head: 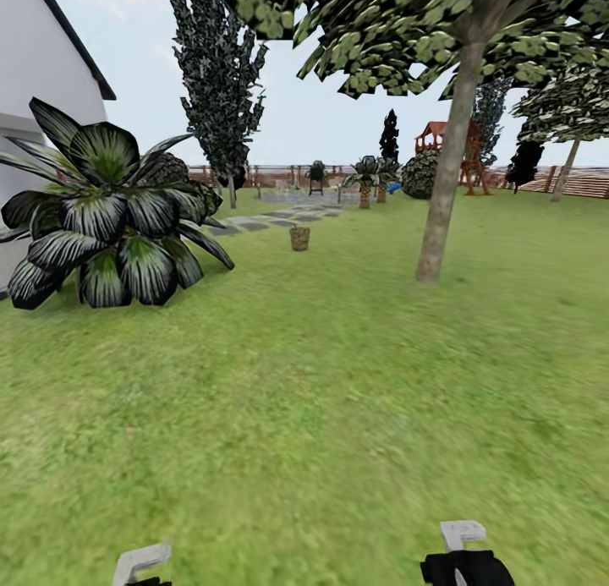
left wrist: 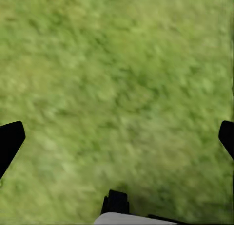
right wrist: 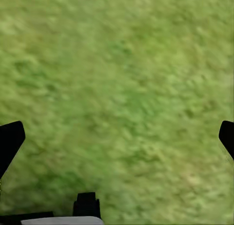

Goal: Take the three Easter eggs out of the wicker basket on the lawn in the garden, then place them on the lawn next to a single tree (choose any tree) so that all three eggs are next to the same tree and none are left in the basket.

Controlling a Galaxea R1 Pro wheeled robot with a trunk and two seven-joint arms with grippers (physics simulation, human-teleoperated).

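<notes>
Your wicker basket [head: 299,238] stands upright on the lawn [head: 321,400] well ahead of you, its long axis vertical and mouth to the sky, just this side of the grey stepping-stone path [head: 271,219]; it is too small from here to tell what lies inside. The tree [head: 444,180] with the thick mottled trunk rises to the basket's right, leaning slightly, apart from it. A broad-leaved striped plant [head: 110,218] sits at your left beside a white house wall [head: 34,79], and a slatted fence [head: 584,180] and red-roofed playhouse [head: 444,150] close the far side. Your left gripper [left wrist: 117,137] and right gripper [right wrist: 117,137] hang over bare grass, jaws spread wide, holding nothing.
</notes>
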